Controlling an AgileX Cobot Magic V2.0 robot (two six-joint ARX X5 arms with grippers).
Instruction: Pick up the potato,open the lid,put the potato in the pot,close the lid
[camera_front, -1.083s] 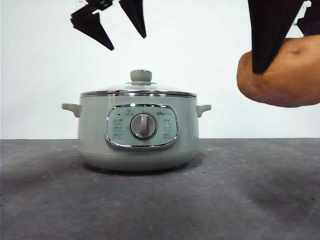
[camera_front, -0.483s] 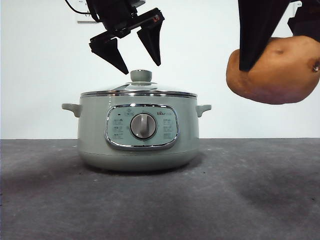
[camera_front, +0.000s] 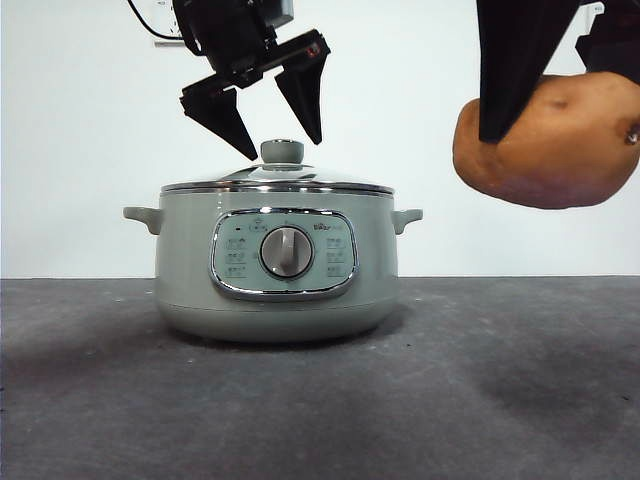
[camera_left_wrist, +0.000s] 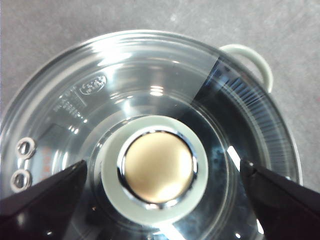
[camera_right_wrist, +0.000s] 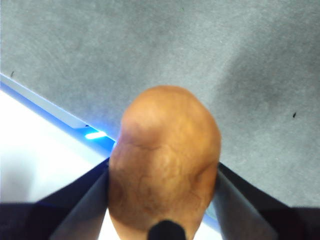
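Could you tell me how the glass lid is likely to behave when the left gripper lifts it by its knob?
The lid is glass with a steel rim, so probably rigid, fairly heavy and breakable. Its knob looks smooth and round, so it may slip or swing. The left gripper is open just above it.

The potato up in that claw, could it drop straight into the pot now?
No. The lid covers the pot. The left claw hangs open over its knob; the right claw holds the potato aside.
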